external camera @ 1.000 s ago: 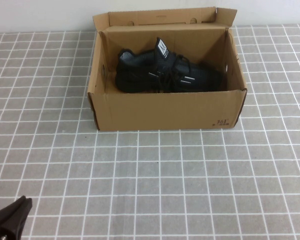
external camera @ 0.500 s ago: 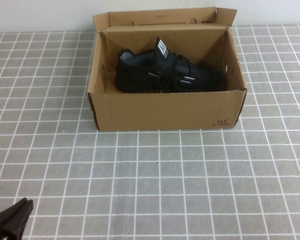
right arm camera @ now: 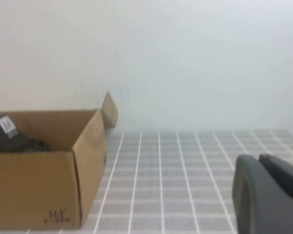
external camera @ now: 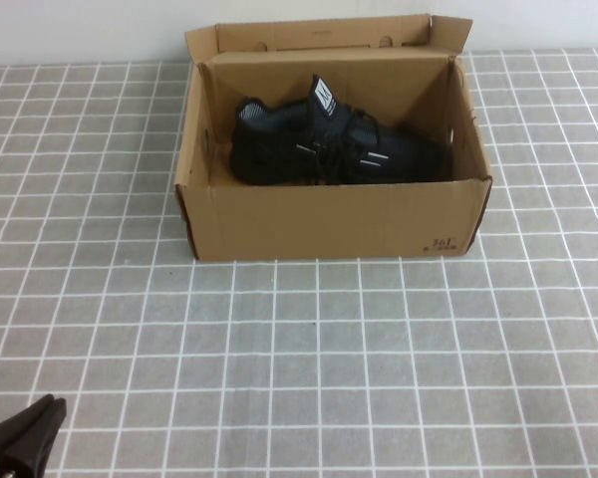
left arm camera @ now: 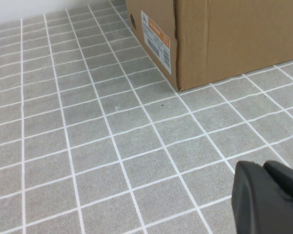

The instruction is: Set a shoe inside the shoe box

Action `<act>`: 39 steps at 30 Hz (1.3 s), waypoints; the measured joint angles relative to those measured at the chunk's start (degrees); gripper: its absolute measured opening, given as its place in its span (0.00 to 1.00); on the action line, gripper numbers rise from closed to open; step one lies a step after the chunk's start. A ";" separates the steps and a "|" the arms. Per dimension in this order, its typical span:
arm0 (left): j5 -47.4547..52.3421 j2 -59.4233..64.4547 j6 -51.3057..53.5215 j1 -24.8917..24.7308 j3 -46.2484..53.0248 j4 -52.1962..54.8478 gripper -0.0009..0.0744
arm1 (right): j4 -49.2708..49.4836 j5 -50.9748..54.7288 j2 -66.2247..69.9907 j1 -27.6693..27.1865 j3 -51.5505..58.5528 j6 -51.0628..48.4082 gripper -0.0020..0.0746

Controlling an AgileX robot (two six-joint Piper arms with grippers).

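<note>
Left pincer [external camera: 25, 438] low at near surface edge, right pincer [right arm camera: 268, 195] beside shoe box [external camera: 334, 217], both closed, empty; shoe [external camera: 334, 147] boxed, likely soft, light, graspable at heel collar.

We are looking at a gray tiled surface [external camera: 309, 358] with white grout lines running in a grid, and a plain white wall [right arm camera: 185, 58] rising behind it.

Left tool [external camera: 22, 436] low at the near left corner of the surface, only its dark tip showing, holding nothing. Right tool [right arm camera: 268, 195] out of the high view; its wrist view shows one dark finger, raised, holding nothing.
</note>
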 joint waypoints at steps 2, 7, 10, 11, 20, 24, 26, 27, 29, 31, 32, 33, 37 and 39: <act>0.00 0.00 0.00 0.00 0.00 -0.12 0.01 | 0.22 3.10 -0.25 0.33 0.00 0.10 0.01; 0.22 0.00 0.00 0.00 0.00 -0.12 0.01 | 1.10 12.08 -0.25 2.96 0.00 0.10 0.01; 0.22 0.00 0.00 0.00 0.00 -0.12 0.01 | 1.25 15.66 -0.25 3.12 0.00 -0.01 0.01; 0.22 0.00 -0.10 0.00 0.00 -0.12 0.01 | 1.25 16.80 -0.25 3.02 0.00 -0.01 0.01; 0.36 0.00 -0.10 0.00 0.00 -0.12 0.01 | 0.22 23.19 -0.25 2.78 0.00 -0.10 0.01; 0.39 0.00 -0.10 0.00 0.00 -0.12 0.01 | 0.22 23.30 -0.25 2.78 0.00 -0.10 0.01; 0.39 0.00 -0.10 0.00 0.00 -0.12 0.01 | 0.22 23.30 -0.25 2.78 0.00 -0.10 0.01; 0.39 0.00 -0.10 0.00 0.00 -0.12 0.01 | 0.22 23.30 -0.25 2.78 0.00 -0.10 0.01; 0.39 0.00 -0.10 0.00 0.00 -0.12 0.01 | 0.22 23.30 -0.25 2.78 0.00 -0.10 0.01; 0.48 0.00 -0.10 0.00 0.00 -0.12 0.01 | 0.17 23.30 -0.25 2.78 0.00 -0.10 0.01; 0.48 0.00 -0.10 0.00 0.00 -0.12 0.01 | 0.17 23.30 -0.25 2.78 0.00 -0.10 0.01; 0.48 0.00 -0.10 0.00 0.00 -0.12 0.01 | 0.17 23.30 -0.25 2.78 0.00 -0.10 0.01; 0.48 0.00 -0.10 0.00 0.00 -0.12 0.01 | 0.17 23.30 -0.25 2.78 0.00 -0.10 0.00; 0.48 0.00 -0.10 0.00 0.00 -0.12 0.01 | 0.17 23.30 -0.25 2.78 0.00 -0.10 0.00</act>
